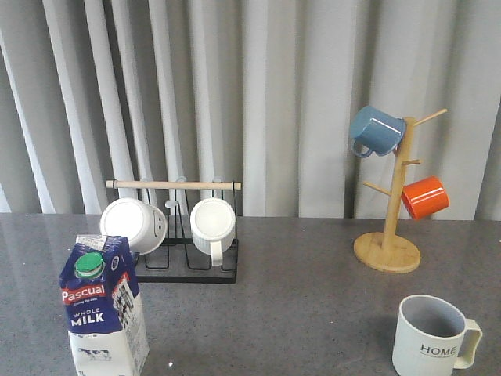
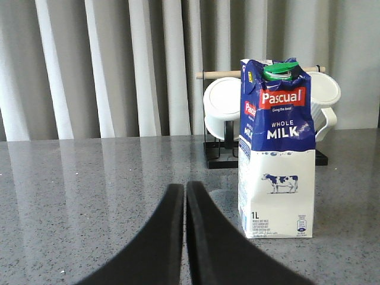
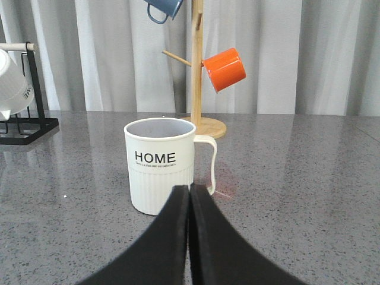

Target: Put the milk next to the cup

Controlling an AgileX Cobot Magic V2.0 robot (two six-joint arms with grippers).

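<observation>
The milk carton stands upright at the front left of the table, dark blue top, red "Pascual" band, green cap. It also shows in the left wrist view, ahead of my left gripper, whose jaws are shut and empty. The pale "HOME" cup stands at the front right, handle to the right. In the right wrist view the cup stands just beyond my right gripper, which is shut and empty. Neither gripper shows in the front view.
A black wire rack with a wooden bar holds two white ribbed mugs behind the milk. A wooden mug tree at the back right carries a blue mug and an orange mug. Grey curtains hang behind the table.
</observation>
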